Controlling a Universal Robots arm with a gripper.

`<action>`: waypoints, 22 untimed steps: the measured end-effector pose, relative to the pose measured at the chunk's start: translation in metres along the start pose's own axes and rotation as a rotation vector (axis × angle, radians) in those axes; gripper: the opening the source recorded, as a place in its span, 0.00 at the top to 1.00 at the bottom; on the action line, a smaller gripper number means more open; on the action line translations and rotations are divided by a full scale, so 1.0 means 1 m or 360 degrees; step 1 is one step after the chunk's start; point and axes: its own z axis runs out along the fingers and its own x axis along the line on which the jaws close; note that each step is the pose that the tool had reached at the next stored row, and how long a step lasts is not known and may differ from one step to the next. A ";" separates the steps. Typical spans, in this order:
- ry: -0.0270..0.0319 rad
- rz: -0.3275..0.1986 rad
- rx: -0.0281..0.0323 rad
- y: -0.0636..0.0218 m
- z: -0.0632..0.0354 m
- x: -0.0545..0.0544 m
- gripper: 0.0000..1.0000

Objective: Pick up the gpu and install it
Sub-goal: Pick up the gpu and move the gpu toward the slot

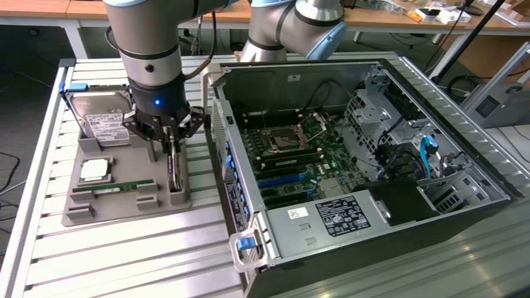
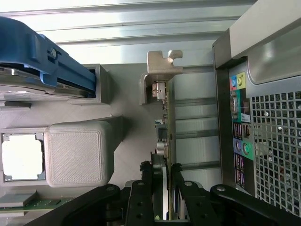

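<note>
The gpu [image 1: 174, 172] is a thin dark card standing on edge in a slot of the grey parts tray [image 1: 124, 208], on the side nearest the computer case. My gripper [image 1: 171, 152] comes straight down onto its upper edge. In the wrist view the gpu [image 2: 164, 117] runs edge-on away from the camera, with its silvery bracket [image 2: 161, 70] at the far end. There my gripper [image 2: 162, 167] has one black finger [image 2: 143, 188] pressed on each side of the card. The card's lower edge still rests in the tray.
The tray also holds a silver hard drive [image 1: 103, 121], a square CPU [image 1: 95, 169] and a green RAM stick [image 1: 124, 186]. The open computer case [image 1: 356, 155] lies at the exterior view's right, with its motherboard [image 1: 290, 155] exposed. The case's rear ports [image 2: 240, 122] face the tray.
</note>
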 end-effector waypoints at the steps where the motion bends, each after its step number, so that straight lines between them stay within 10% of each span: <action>1: 0.00002 0.0000 0.00002 0.0000 -0.0002 0.000 0.73; 22: 0.00001 0.0000 0.00002 0.0001 -0.0026 0.000 0.73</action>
